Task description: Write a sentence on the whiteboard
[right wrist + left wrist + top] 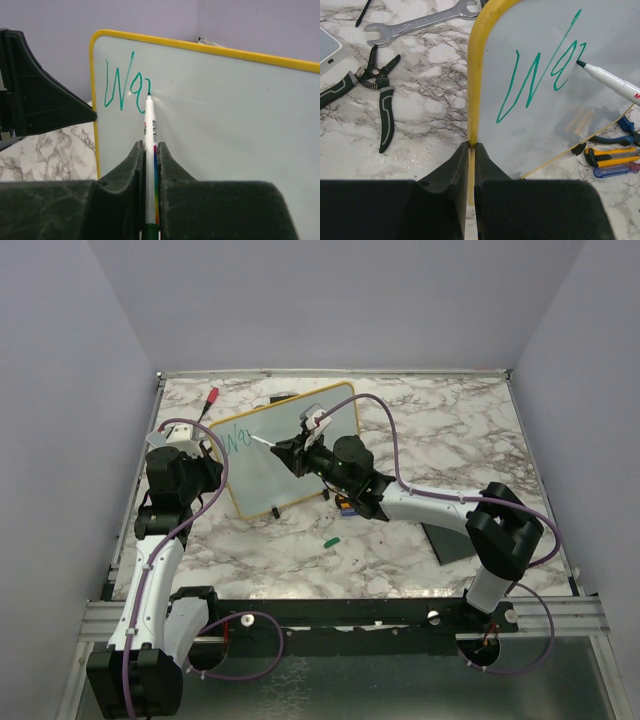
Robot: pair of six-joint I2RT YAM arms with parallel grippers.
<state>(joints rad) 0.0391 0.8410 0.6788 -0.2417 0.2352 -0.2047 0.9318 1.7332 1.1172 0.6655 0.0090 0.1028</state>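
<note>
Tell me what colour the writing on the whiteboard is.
Teal-green writing, clearest in the left wrist view.

In the left wrist view the top and right edges are cutting off the whiteboard (535, 115) and the right edge is cutting off the marker (612, 84), while in the top view you are seeing the right arm (420, 502) covering most of the small tools (347, 508) beside the board.
</note>
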